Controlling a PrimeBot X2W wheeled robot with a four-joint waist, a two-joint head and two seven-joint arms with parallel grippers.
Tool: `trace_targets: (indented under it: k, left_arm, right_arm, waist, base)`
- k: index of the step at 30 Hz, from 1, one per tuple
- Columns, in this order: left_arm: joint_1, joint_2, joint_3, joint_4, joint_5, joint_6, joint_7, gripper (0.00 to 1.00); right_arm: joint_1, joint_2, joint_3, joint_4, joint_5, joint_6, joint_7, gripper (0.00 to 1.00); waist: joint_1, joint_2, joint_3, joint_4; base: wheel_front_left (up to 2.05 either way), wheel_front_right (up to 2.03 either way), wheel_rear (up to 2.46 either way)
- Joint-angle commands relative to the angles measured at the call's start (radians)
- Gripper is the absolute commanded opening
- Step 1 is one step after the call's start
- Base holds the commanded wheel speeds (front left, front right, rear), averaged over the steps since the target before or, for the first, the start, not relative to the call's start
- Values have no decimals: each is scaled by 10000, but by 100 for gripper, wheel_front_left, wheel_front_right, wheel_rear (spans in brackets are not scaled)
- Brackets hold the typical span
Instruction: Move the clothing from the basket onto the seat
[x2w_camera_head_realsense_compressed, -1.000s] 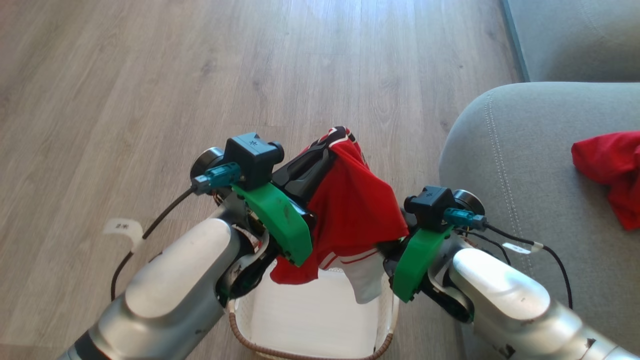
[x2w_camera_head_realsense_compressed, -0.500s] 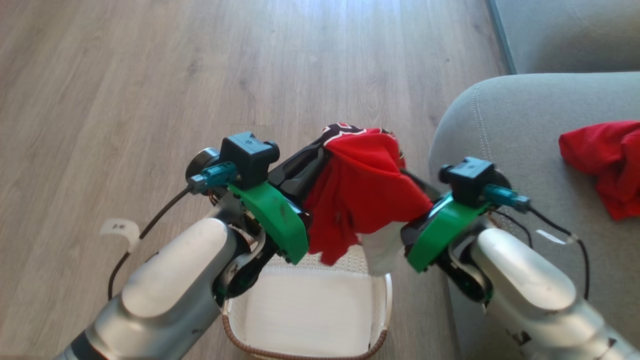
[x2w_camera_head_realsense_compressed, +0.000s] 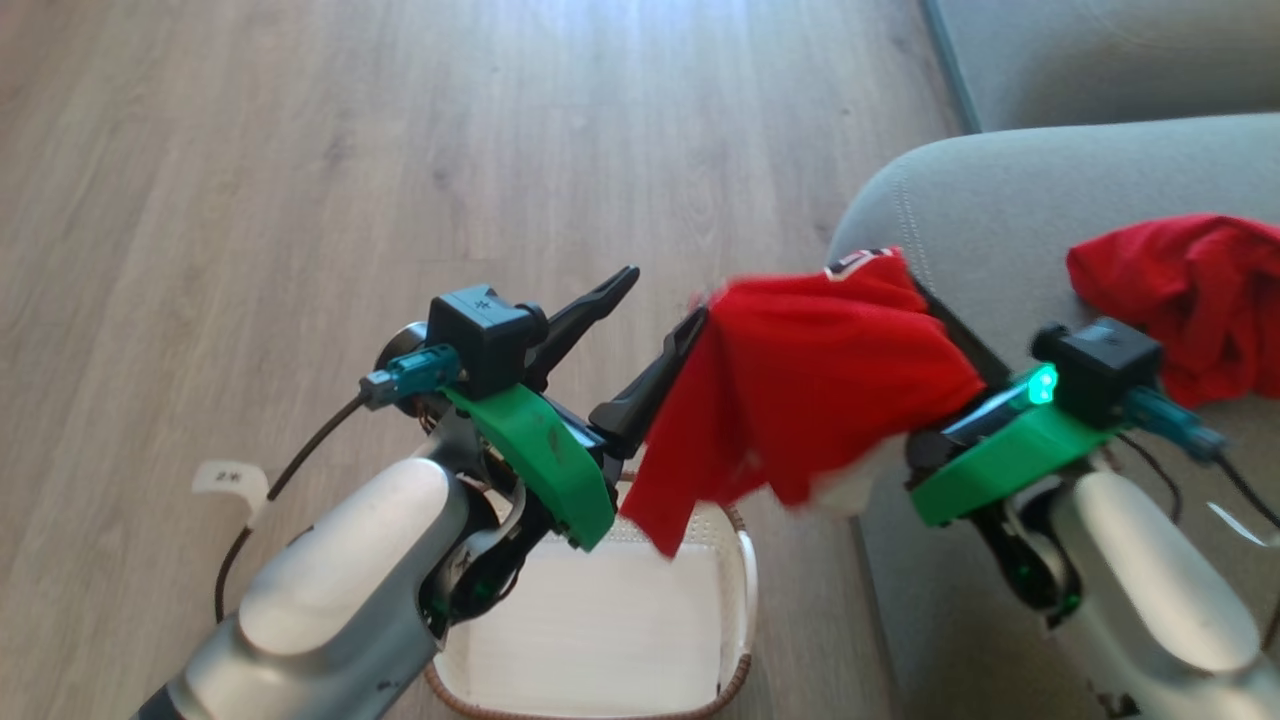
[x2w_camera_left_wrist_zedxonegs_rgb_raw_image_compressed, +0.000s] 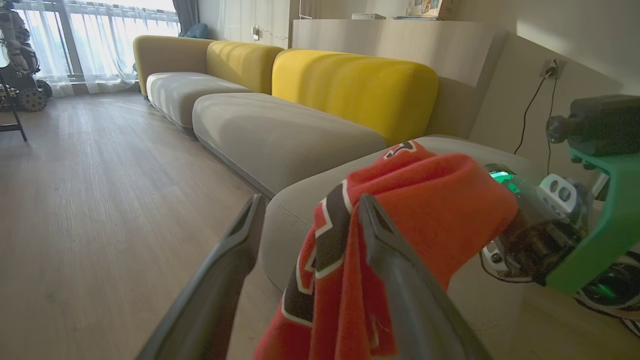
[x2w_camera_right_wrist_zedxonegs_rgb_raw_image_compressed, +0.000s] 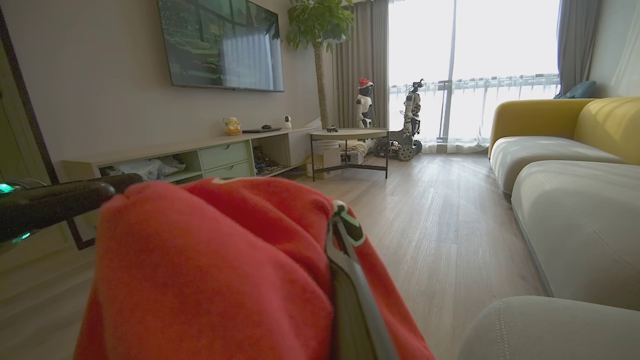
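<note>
Head view: left gripper apart, right gripper clamped on jersey; we judge handoff toward seat at 2 o'clock.

Bare seat cushion was seen at the right, partly blocked by a heaped red shirt.

basket beside seat (left), shirt on seat

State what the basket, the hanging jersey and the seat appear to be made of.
Basket: likely moulded plastic, matte white, with perforated walls; the brown woven-look rim's material is unclear. Jersey: thin red fabric, probably synthetic; it drapes in soft folds. Seat: grey woven upholstery, matte, with stitched seam lines.
</note>
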Motion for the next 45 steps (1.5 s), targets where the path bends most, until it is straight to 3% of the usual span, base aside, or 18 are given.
trace_targets:
  k: [1,10,30,45]
  left_arm:
    - [-425,254,426,-355,8,-43,-43,100]
    - [-260,322,134,-409,129,-146,-84,100]
    - [-551,462,-61,-336,384,-287,-215,100]
    - [-648,492,-137,-253,461,-261,-313,100]
  right_arm:
    - [-44,-75,-182,-505,-96,71,-108,0]
    - [579,-167,-1689,-1419,-345,71,-108,0]
    - [1099,-137,-2846,-4005,-497,71,547,0]
    - [1360,80,-3204,-4803,-747,71,812,0]
  waist:
    - [0,0,19,-154]
    - [0,0,154,-1111]
    - [0,0,963,-3629]
    - [0,0,1251,-4414]
  base:
    - [0,0,0]
    - [0,0,0]
    - [0,0,0]
    - [0,0,0]
